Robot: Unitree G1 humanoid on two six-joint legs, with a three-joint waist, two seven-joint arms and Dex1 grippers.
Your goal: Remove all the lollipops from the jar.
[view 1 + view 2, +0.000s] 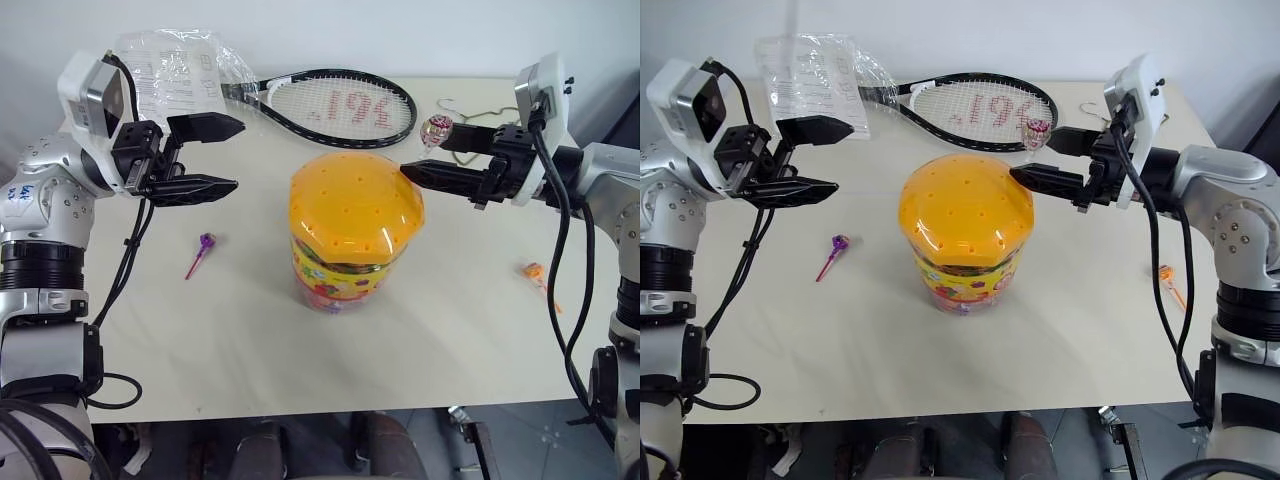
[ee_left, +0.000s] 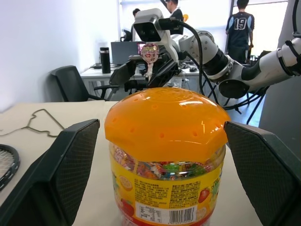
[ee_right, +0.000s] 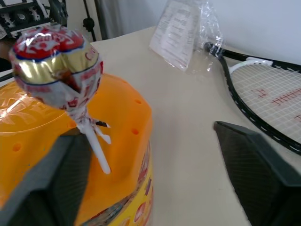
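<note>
My left gripper (image 1: 222,156) gapes empty beside the jar (image 1: 350,235) mid-desk (image 1: 450,340). My right gripper (image 1: 1032,158) looks spread; it isn't gripping the swirl lollipop (image 3: 59,70) there.

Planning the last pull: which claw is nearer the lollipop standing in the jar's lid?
Right. The right claw sits around the lollipop at the jar lid's far edge; the left claw hovers off the jar's opposite side.

The racket (image 1: 345,107) strings carry red marks that look like the digits 961 seen upside down. A person's dark jersey (image 2: 239,24) shows the number 19. The jar label (image 2: 164,200) has a barcode and print too small to read.
</note>
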